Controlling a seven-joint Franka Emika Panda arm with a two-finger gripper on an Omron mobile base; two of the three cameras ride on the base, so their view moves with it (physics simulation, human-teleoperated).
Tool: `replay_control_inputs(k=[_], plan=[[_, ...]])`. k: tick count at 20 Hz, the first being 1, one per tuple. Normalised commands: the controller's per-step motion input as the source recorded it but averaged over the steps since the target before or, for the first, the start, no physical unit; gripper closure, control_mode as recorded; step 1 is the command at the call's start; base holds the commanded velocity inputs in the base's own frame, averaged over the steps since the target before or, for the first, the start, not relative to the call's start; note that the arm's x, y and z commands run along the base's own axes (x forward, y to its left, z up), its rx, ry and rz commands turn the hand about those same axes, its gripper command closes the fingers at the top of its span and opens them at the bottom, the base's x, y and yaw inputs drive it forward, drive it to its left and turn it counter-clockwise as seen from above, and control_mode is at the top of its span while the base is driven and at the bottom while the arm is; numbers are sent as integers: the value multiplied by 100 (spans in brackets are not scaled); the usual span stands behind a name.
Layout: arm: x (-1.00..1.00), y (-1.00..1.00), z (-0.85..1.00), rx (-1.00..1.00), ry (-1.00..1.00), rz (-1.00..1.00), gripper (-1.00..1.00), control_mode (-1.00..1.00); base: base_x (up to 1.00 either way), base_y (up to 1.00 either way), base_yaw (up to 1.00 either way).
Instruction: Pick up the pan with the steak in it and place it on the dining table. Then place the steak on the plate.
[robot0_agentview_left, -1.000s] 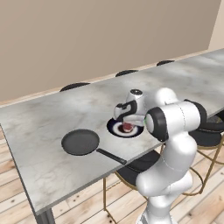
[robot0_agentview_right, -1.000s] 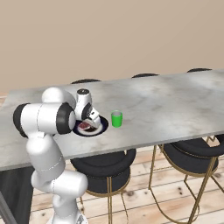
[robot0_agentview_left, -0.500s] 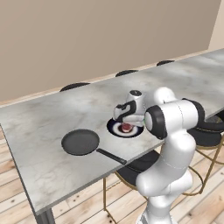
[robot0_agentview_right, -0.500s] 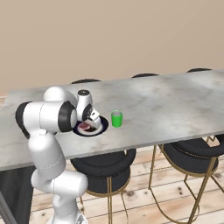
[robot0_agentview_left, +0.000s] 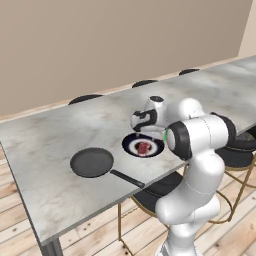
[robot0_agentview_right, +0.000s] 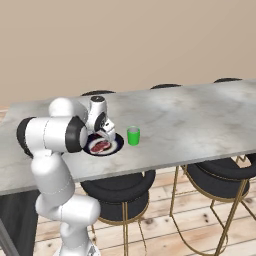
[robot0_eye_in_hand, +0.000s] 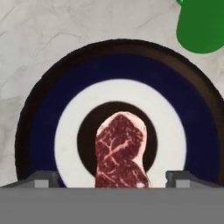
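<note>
On the marble table (robot0_agentview_left: 55, 145), near its front edge, you have the plate (robot0_agentview_left: 131, 145): round, with a wide navy-black rim, a white ring and a dark spot in the middle. The steak (robot0_eye_in_hand: 120, 151) lies on that middle, a small reddish-brown lobed chunk veined with paler pink. In the hand view your two dark fingertips (robot0_eye_in_hand: 41, 180) stand wide apart, one at each side of the steak and clear of it, so nothing is gripped. The gripper (robot0_agentview_right: 104, 134) hangs just above the plate, pointing down.

To the arm's left on the same top sits the pan (robot0_agentview_left: 92, 162), a shallow black disc, well apart from the plate, with its thin straight handle reaching to the table's front edge. A small bright-green cup (robot0_agentview_right: 133, 136) stands upright just beside the plate on the other side; in the hand view it shows at the upper right, close to the rim but not touching it. Black round stools (robot0_agentview_right: 119, 188) on thin gold legs are tucked under the front edge.

Against a second ago, the fingers have spread from a narrower set to wide, and the steak has shifted to lie flat on the plate; plate, pan and cup lie as they did.
</note>
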Motion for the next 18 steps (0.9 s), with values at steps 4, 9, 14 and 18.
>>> replay_control_inputs(k=[4, 9, 14, 18], plan=[[-6, -3, 61, 0, 14, -9, -100, -100, 0, 0, 0], [-57, -8, 61, 0, 8, -4, -100, -100, 0, 0, 0], [-99, -15, 36, 0, 5, 0, -100, -100, 0, 0, 0], [-100, -22, 20, 0, 0, 3, -100, -100, 0, 0, 0]])
